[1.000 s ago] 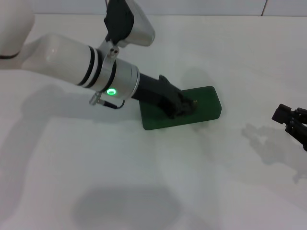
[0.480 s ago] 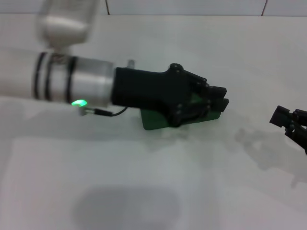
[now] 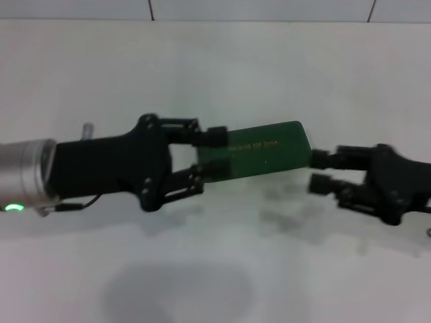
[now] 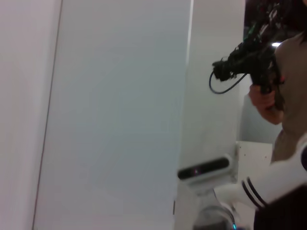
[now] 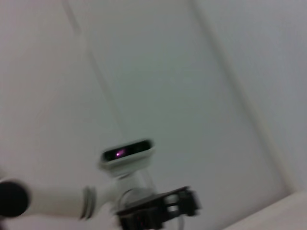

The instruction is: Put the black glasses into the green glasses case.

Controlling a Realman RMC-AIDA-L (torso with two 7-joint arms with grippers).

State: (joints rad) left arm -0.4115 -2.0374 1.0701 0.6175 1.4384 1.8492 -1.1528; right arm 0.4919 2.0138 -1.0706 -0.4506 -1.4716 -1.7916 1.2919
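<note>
Head view: green case lies closed at frame centre on the white surface, lid up, gold lettering visible. Glasses not visible in any view; can't tell where they are. Left pincer comes in from the left edge, fingers apart, one fingertip at the case's upper left corner, the other at its lower left edge. They overlap the case's left end; they are above it, not touching it. Left arm's silver wrist with a green light at far left. Right pincer enters from the right edge, fingers apart, tips just beside the case's right end; not touching it.

Left wrist view: aimed away from the surface. Pale wall panels fill the left and centre. A person at upper right holds a black device with a cable. The right arm's wrist camera sits lower centre-right, white arm segment at lower right. No case, no own fingers.

Right wrist view: blurred pale wall. Left arm's wrist camera at lower left, a white arm and a dark pincer-like assembly along the bottom. Case not shown.
</note>
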